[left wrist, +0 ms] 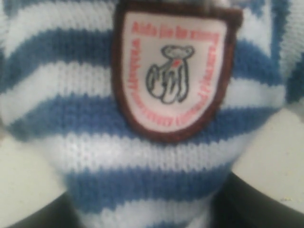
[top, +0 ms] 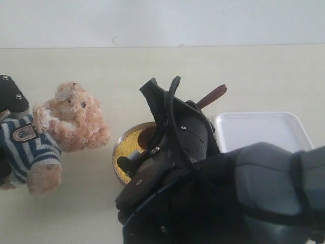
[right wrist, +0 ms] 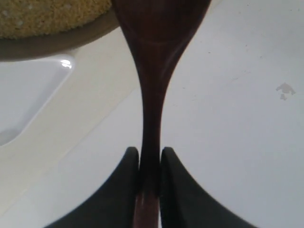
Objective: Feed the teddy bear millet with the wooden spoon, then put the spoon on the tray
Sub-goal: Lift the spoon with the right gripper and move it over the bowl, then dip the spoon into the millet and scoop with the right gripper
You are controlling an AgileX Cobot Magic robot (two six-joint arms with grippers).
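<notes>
The teddy bear (top: 71, 119) leans at the far left, its striped shirt (left wrist: 142, 142) and chest badge filling the left wrist view. My left gripper (top: 11, 99) (left wrist: 152, 211) is shut on the bear's body, a dark finger on each side. The metal bowl of yellow millet (top: 127, 145) (right wrist: 47, 14) stands mid-table. My right gripper (top: 175, 122) (right wrist: 150, 152) is shut on the thin handle of the wooden spoon (right wrist: 159, 42). The spoon's oval end is at the bowl's rim, and its handle end (top: 213, 95) sticks out up-right. The white tray (top: 264, 129) lies right of the bowl.
The bulky black right arm (top: 228, 193) covers the front middle and the tray's near edge. A pale wall (top: 162, 20) backs the beige table (top: 91, 66). A tray corner (right wrist: 23, 104) shows beside the bowl in the right wrist view.
</notes>
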